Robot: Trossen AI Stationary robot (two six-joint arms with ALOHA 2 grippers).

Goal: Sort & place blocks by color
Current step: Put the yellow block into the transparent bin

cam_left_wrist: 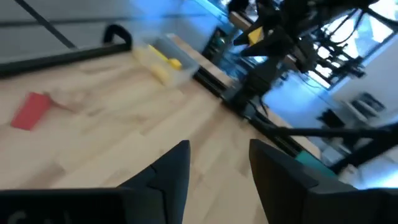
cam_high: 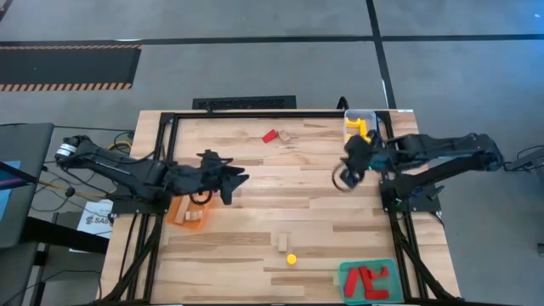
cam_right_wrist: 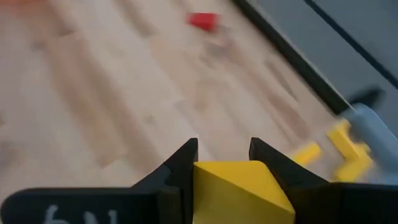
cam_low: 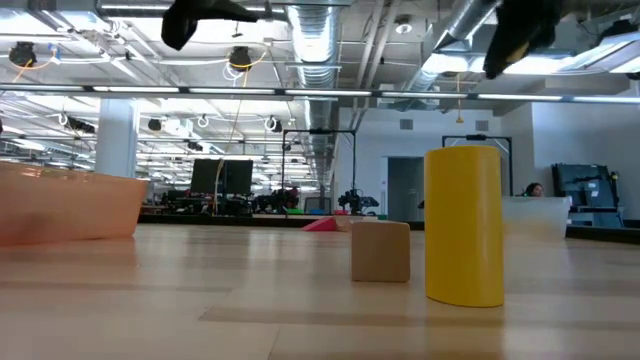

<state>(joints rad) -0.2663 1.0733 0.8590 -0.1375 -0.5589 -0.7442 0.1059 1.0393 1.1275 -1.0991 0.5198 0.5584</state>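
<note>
Yellow cylinder (cam_low: 463, 225) beside wood cube (cam_low: 380, 250)

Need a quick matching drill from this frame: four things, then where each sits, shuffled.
Things:
1. yellow block
2. red bars
3. wood blocks
4. yellow cylinder

Places:
A. in the orange tray
B. standing on the bare table, near edge
C. between the right gripper fingers
D. in the green tray

Pairs: 1-C, 2-D, 3-A, 4-B
</note>
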